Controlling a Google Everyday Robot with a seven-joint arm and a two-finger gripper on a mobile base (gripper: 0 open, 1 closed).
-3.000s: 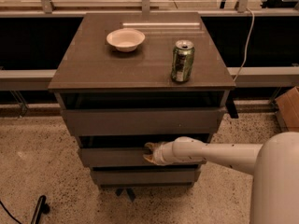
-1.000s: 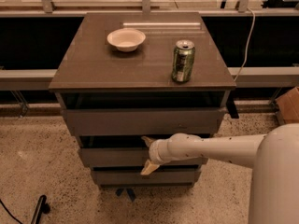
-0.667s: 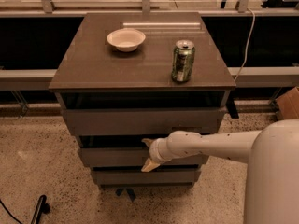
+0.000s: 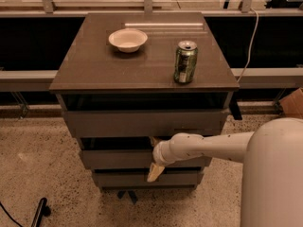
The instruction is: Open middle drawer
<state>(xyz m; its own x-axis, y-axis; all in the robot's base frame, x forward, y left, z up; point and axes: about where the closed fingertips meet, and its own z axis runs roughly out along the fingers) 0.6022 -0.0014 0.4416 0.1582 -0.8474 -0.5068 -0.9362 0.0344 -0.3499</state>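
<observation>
Closest to me, at the lower right, is the robot's rounded white body [image 4: 274, 174]. Its pale arm [image 4: 213, 145] reaches leftward, roughly level, toward the stack of three drawers under the worktop [image 4: 94, 65].

The gripper [image 4: 154, 156] sits against the front of the middle drawer [image 4: 113, 159], a little right of that front's centre. Its two tan fingers are spread wide, one above the other. The upper one [image 4: 154, 141] pokes up into the dark gap along the drawer's top edge. The lower one [image 4: 155, 170] hangs down past the drawer's bottom edge and over the upper part of the bottom drawer [image 4: 123, 179]. I cannot tell whether the upper tip is hooked behind the lip. Nothing is pinched between the fingers that I can see.

The middle drawer is a plain dark grey-brown front with no handle. It lies between the narrower bottom drawer and the wider top drawer [image 4: 142, 123], with a shadowed slot above it.

On the worktop, a green soda can [image 4: 185, 62] stands upright near the front right corner, set back a little from the front edge. Farther back and left of centre is a small pale bowl [image 4: 128, 39], well apart from the can.

Beyond the back right corner a light cable [image 4: 249, 37] trails down. A cardboard box [image 4: 293, 103] shows at the right edge, on the speckled floor [image 4: 33, 164].
</observation>
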